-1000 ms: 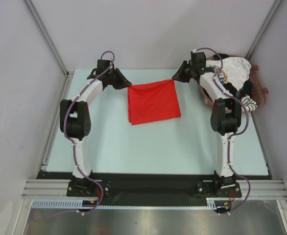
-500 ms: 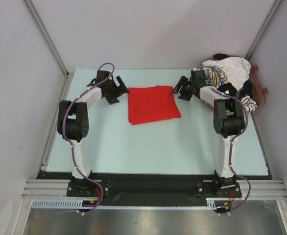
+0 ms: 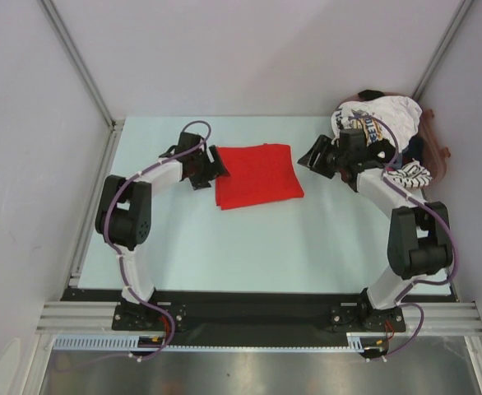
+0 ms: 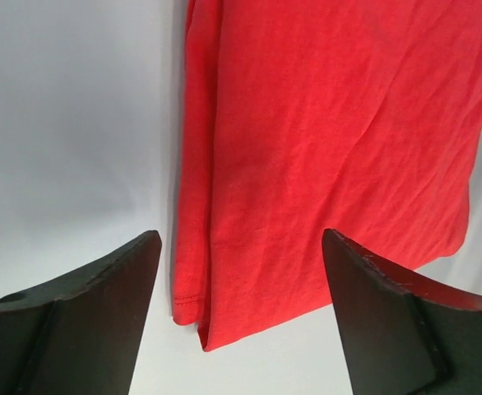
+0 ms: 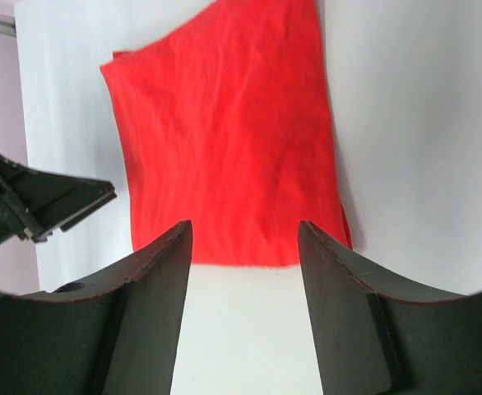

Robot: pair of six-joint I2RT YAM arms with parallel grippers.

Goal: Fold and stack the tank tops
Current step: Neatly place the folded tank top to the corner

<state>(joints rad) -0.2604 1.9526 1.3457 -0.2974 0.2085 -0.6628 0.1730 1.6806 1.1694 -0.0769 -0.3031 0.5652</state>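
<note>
The bright red tank top (image 3: 257, 174) lies folded in a flat, roughly square shape at the middle back of the table. My left gripper (image 3: 215, 169) sits just off its left edge, open, with nothing between the fingers. The left wrist view shows its layered corner (image 4: 323, 123) below the open left gripper (image 4: 241, 239). My right gripper (image 3: 310, 158) is open and empty just right of the top's far right corner. In the right wrist view the red tank top (image 5: 224, 140) lies beyond the open right gripper (image 5: 243, 226), apart from it.
Other tank tops are heaped at the back right corner: a white one with blue-yellow print (image 3: 382, 122), a black-and-white striped one (image 3: 412, 174) and a dark one (image 3: 414, 148). Grey walls and metal frame posts (image 3: 76, 62) close in the table.
Both grippers opened and let go of the red top's far corners. The cloth settled flat. The left gripper moved near along the left edge; the right arm swung out to the right.
</note>
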